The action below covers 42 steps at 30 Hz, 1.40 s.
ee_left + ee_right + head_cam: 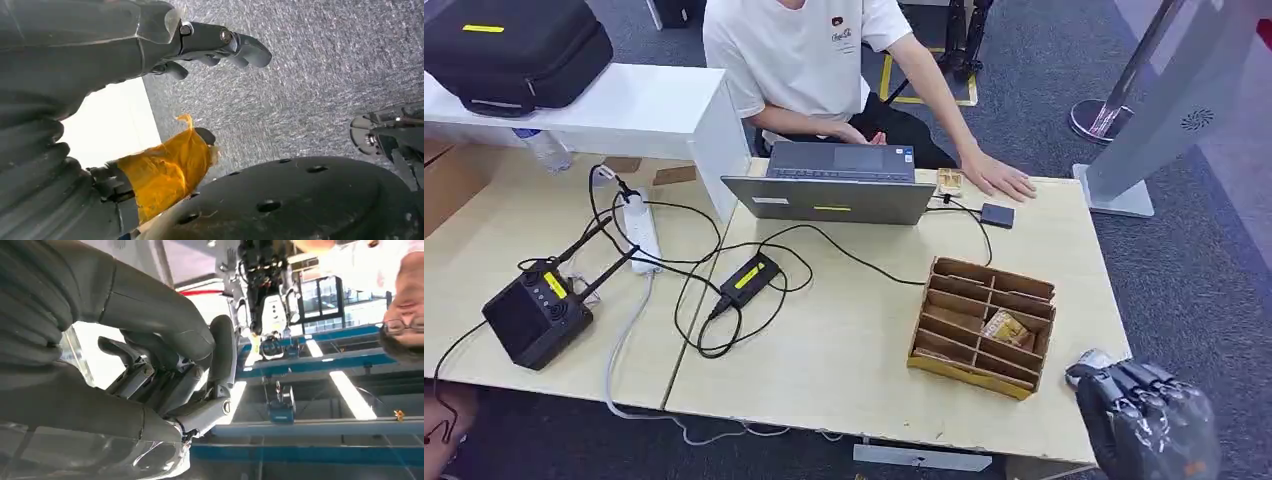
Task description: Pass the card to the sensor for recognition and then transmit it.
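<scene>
At the near right corner of the table (844, 370) the right hand (1146, 415) hangs off the edge, fingers curled in, nothing visibly held. Left hand (220, 47) dangles over carpet, fingers apart, empty. Looks like step one: reach what may be a card (1007, 327) in the wooden organizer (982, 312) just left of it, then take it to the small dark sensor (997, 214) farther back, I'd guess.

I can't make out a card in the wooden organizer (982, 325) — my right hand (1146, 418) is cut off by the frame edge
</scene>
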Motion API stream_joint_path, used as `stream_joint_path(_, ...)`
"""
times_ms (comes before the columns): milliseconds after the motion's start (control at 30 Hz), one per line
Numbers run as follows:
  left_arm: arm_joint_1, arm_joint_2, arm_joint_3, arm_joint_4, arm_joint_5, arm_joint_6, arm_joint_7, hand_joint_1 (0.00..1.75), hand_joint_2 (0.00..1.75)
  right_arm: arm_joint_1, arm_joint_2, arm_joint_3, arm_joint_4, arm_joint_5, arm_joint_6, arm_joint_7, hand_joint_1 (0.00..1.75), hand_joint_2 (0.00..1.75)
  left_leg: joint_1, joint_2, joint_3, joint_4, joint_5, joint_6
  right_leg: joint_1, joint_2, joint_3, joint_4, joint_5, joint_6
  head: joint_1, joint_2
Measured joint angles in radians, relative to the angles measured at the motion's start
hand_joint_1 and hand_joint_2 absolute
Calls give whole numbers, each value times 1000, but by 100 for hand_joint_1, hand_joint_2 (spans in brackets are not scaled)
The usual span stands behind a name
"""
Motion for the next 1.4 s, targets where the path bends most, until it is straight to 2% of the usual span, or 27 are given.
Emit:
stream_joint_path(200,0,-2,9,0,7,-14,0,0,175,19,15,25,-11,-4,0,5,175,175,0,0,1,0,0,0,-1,0,-1,0,0,0,0,0)
stream_joint_path(233,0,-2,10,0,7,-15,0,0,175,20,17,27,-11,-4,0,5,0,175,-1,0,1,0,0,0,-1,0,-1,0,0,0,0,0)
stream_joint_path(533,-1,-3,23,0,11,-1,-5,0,175,24,23,83,-16,-13,0,-3,0,175,-1,0,1,0,0,0,-1,1,0,0,0,0,0,0)
stream_joint_path(800,-2,-3,23,0,5,1,2,0,175,6,23,210,5,5,0,24,0,175,0,1,1,0,0,0,0,1,0,0,0,0,0,0)
stream_joint_path(967,-3,-3,23,0,-4,0,7,0,175,-56,39,331,78,0,1,49,0,175,0,2,2,0,0,0,0,2,0,0,0,0,0,0)
stream_joint_path(1067,-3,-3,23,0,-12,-2,8,0,175,-102,71,404,150,-3,6,49,0,175,0,3,2,0,0,0,0,2,1,0,0,0,0,0)
stream_joint_path(1200,-4,-3,23,0,-26,-10,9,0,175,-164,142,492,270,-3,9,51,0,175,0,3,2,0,0,0,0,2,1,1,1,-1,0,0)
stream_joint_path(1400,-4,-2,22,0,-36,-17,10,0,175,-234,225,545,404,-18,10,52,0,175,0,3,2,-1,0,-1,0,2,1,1,1,-1,0,0)
